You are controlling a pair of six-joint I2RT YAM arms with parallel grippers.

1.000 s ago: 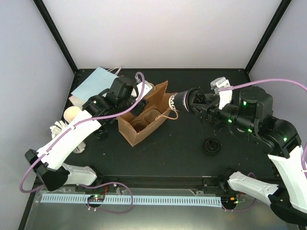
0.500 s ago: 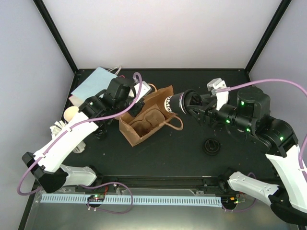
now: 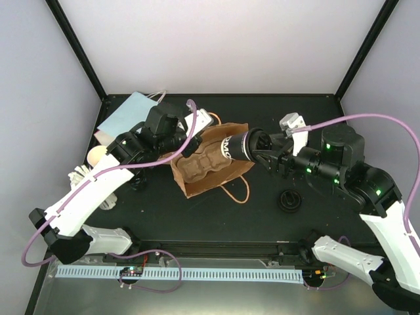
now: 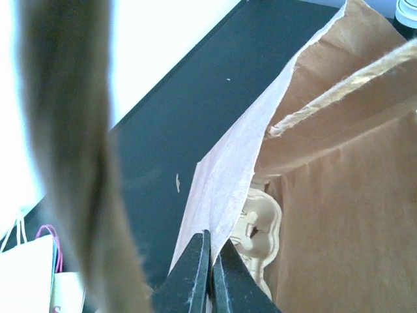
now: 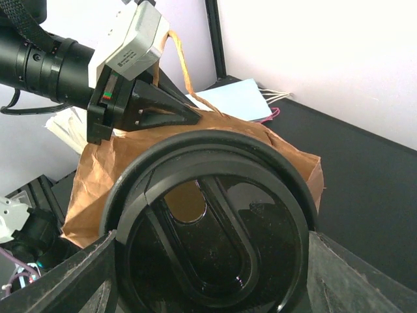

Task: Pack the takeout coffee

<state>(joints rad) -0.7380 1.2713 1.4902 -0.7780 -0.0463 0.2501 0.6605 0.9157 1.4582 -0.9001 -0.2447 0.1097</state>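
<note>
The coffee cup (image 3: pixel 235 145) lies on its side between the right gripper's (image 3: pixel 254 146) fingers, which are spread wide and clamped on its black wall. Its base points away from the fingertips, at the mouth of the brown bag (image 3: pixel 213 176). The bag gapes open with a cream pulp carrier (image 3: pixel 200 165) inside. The left gripper (image 3: pixel 184 148) has its fingers pressed fully together on the bag's rim paper.

The left wrist view alone shows that pinch up close, with the carrier just past the fingertips (image 4: pixel 195 267) and a twisted paper handle (image 4: pixel 339 88) above. The right wrist view alone shows the cup's lid (image 5: pixel 215 248) facing the camera. Only the top view shows a loose lid (image 3: pixel 289 200) on the table (image 3: pixel 262 111) near the right fingers; a pale-blue bag (image 3: pixel 128 113) lies beyond the left ones.
</note>
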